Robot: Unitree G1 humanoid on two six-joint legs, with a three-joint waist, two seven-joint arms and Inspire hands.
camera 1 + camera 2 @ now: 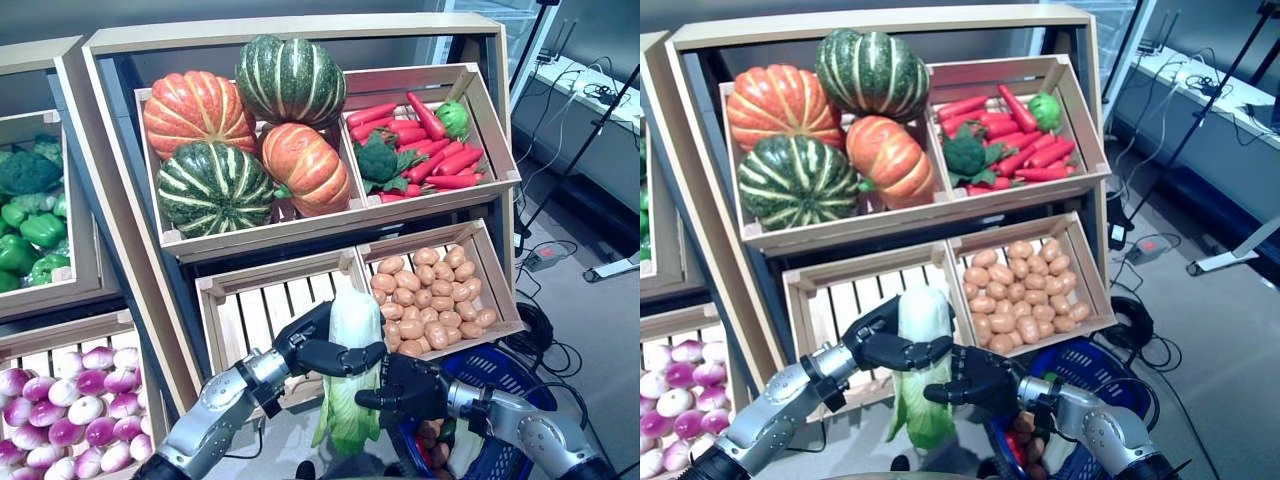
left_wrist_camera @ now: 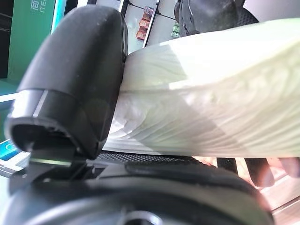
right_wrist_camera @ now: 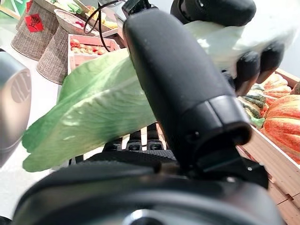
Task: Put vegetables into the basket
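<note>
I see both my hands at the cabbage (image 1: 352, 372): left hand (image 1: 318, 350) wrapped around it up high, right hand (image 1: 412, 388) open lower, just beside the blue basket (image 1: 510, 372).

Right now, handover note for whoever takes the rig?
Left hand: shut on the cabbage, gripping its white stalk end, leaves hanging down.
Right hand: fingers spread open beside the same cabbage lower down, so only the left hand holds it.
Blue basket: low at the robot's right, already holding some produce.
Cabbage is in front of the empty slatted crate, beside the potatoes.
Left to do: move the cabbage over the basket and release it.
</note>
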